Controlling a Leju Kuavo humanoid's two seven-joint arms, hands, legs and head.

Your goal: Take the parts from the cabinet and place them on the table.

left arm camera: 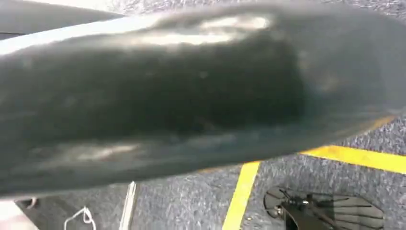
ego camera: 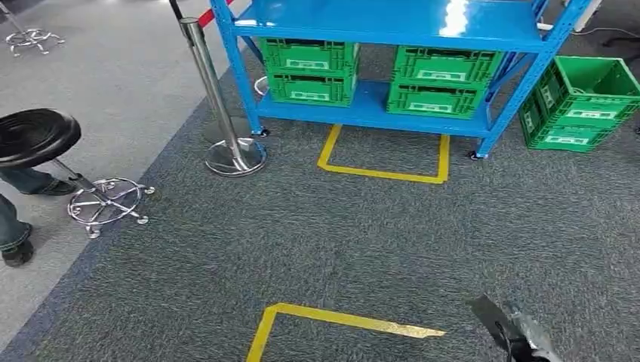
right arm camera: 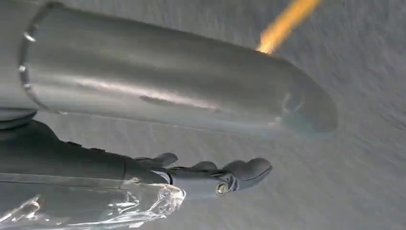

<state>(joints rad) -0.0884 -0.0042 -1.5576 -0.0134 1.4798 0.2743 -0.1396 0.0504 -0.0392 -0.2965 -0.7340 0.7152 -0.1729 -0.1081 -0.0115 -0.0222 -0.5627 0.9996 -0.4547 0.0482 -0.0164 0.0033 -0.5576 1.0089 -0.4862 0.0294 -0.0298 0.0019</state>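
The robot faces the blue cabinet (ego camera: 392, 26) from well back on the carpet. The cabinet stands at the far side of the scene, slightly right of centre, with a yellow floor marking (ego camera: 383, 158) just in front of it. On its low shelf sit four green crates (ego camera: 311, 69), stacked two and two, left pair and right pair. No loose parts can be made out in them from this range; the parts are presumably inside.

The right hand (right arm camera: 210, 177) hangs low at the near right, pointing at the carpet. Its fingers (right arm camera: 249, 168) are stretched out rather than curled. A crinkled clear wrapping (right arm camera: 95, 208) lies against the hand, and a dark flat piece (ego camera: 498, 324) shows at the near right in the head view. The hand is open and grips nothing.

The left hand cannot be identified, so its state cannot be told.

Judgement: the cabinet lies straight ahead and far from both hands. The right arm is slightly nearer the right crate pair. An approach on foot is needed before any reach.
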